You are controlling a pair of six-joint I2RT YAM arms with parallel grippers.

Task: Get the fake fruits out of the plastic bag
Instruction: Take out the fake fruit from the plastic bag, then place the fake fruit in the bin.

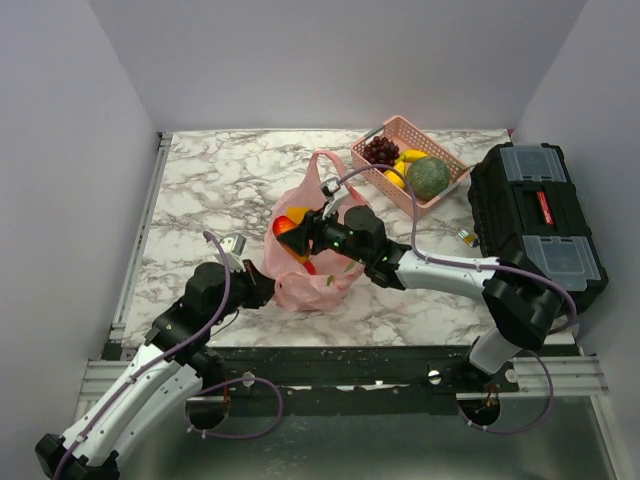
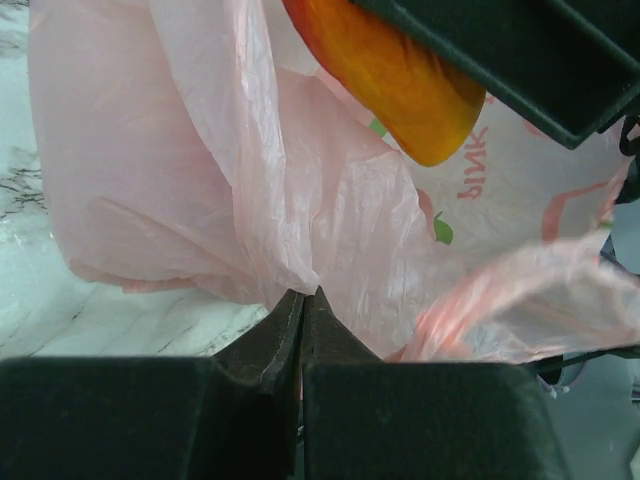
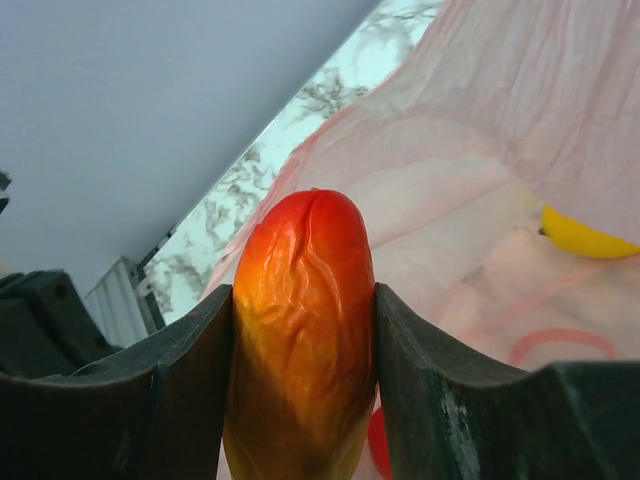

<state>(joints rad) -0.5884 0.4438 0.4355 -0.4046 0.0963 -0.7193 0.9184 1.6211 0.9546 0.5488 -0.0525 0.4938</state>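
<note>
Jaws on right gripper (image 3: pixel 303 300) clamp the orange-red fruit (image 3: pixel 300 350). Left gripper (image 2: pixel 302 300) is closed, pinching the bag (image 2: pixel 200 180) at its near edge. Lift fruit straight out and hold bag pinned.

A robotics lab bench, by the look of it. Plain panels (image 1: pixel 330 60) box in a marble-print table (image 1: pixel 220 170), with aluminium rails (image 1: pixel 137 250) and a black toolbox (image 1: pixel 535 215).
</note>
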